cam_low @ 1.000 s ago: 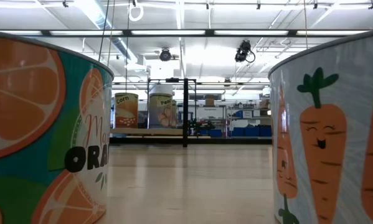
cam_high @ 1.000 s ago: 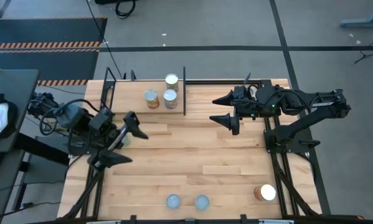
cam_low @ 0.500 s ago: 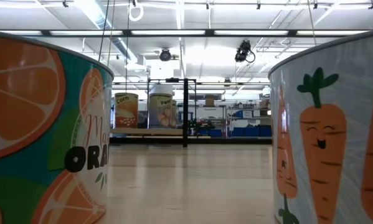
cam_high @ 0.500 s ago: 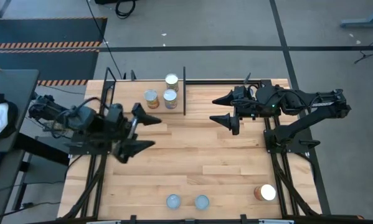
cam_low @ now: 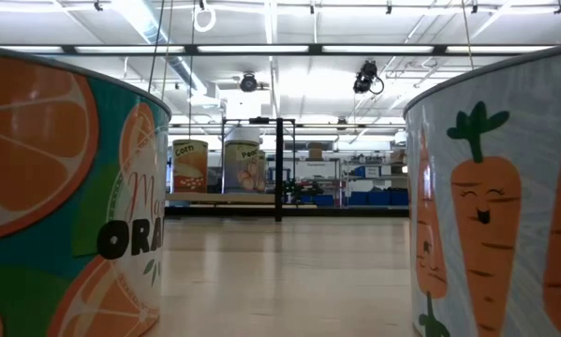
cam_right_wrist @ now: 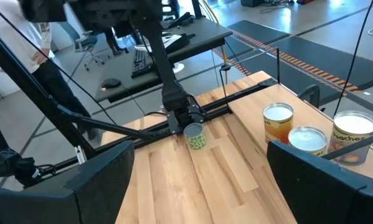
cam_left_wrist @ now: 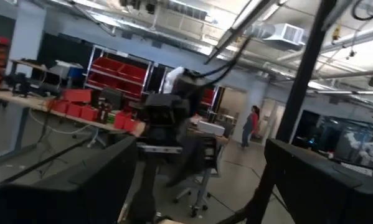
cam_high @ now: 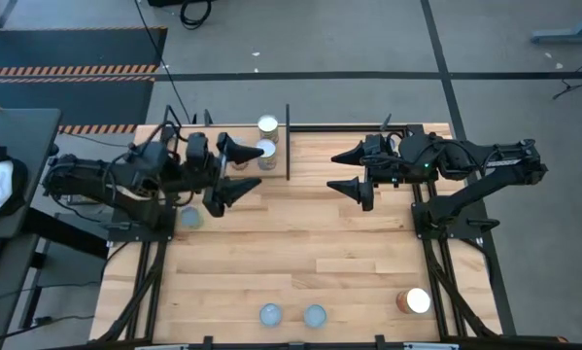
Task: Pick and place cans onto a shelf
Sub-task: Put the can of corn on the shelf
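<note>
Across the wooden surface (cam_high: 300, 243), the shelf (cam_high: 188, 141) occupied the far left corner, with three cans upon it: a white-topped one (cam_high: 268, 125) at the back, one (cam_high: 266, 151) in front of it partly masked by the left arm, and a third (cam_right_wrist: 278, 119) seen clearly only from the right wrist and low views. The left gripper (cam_high: 234, 172) hung at the shelf's near edge, just beside those cans, its fingers spread wide and empty. The right gripper (cam_high: 351, 169) waited over the surface to the right of the shelf, fingers likewise wide apart and holding nothing.

Four cans stood off the shelf: one (cam_high: 190, 218) near the left edge, two blue-grey ones (cam_high: 270, 314) (cam_high: 315, 314) at the near edge, and an orange-sided one (cam_high: 413, 301) in the near right corner. Judged from this, the task stood at a fetch step; the next move called for an arm to reach an unplaced can, close about its sides and lift.

The low view was partly blocked by two close cans, and the left wrist view showed only the room, with a distant person (cam_left_wrist: 253, 126). Any eighth can was probably hidden.
</note>
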